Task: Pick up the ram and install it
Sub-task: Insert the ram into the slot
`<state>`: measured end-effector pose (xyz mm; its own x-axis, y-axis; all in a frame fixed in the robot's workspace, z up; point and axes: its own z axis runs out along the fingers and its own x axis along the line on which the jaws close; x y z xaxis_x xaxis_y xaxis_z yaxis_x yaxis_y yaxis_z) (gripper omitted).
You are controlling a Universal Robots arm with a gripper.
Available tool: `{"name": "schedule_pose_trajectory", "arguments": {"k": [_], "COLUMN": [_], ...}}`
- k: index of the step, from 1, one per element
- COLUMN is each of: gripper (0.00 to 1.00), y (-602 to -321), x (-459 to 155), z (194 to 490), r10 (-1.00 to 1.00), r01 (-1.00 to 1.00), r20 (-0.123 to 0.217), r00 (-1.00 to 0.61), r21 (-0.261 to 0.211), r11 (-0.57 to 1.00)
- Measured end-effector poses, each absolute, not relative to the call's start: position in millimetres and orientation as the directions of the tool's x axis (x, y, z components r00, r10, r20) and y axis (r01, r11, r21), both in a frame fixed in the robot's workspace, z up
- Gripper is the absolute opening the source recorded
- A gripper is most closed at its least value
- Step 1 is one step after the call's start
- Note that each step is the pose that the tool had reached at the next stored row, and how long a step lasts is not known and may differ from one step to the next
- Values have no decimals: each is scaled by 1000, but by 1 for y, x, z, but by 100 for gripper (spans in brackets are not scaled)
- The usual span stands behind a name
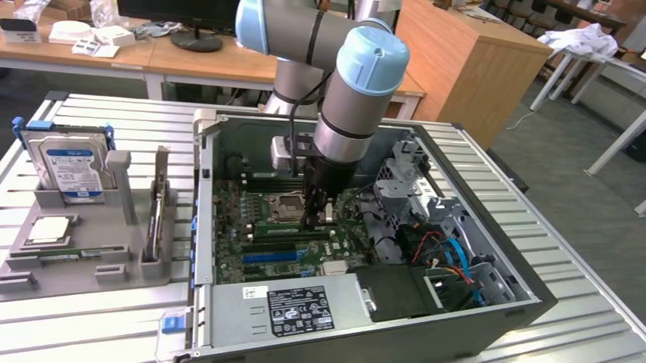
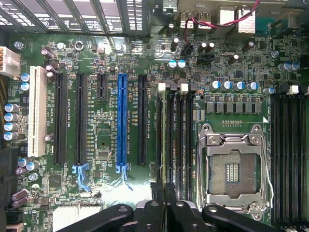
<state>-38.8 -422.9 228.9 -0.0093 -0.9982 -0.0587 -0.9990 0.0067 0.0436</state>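
Claw (image 2: 164,189) is clamped shut low in the case (image 1: 504,302), pinching what looks like the ram (image 2: 166,145) edge-on. It sits right over the memory slots (image 2: 176,140), between the blue slot (image 2: 121,118) and the CPU socket (image 2: 234,166). Danger here: if the stick is slightly off the slot or tilted, pressing could bend it or skid it sideways, and closed latches (image 2: 162,87) would block seating.
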Motion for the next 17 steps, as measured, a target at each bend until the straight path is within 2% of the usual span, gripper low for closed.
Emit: {"name": "schedule_pose_trajectory", "arguments": {"k": [17], "gripper": [12], "y": [-423], "x": [-39], "z": [228], "r10": [-998], "r01": [-999], "r20": [-58], "r00": [-9], "r21": [44], "r11": [7]}}
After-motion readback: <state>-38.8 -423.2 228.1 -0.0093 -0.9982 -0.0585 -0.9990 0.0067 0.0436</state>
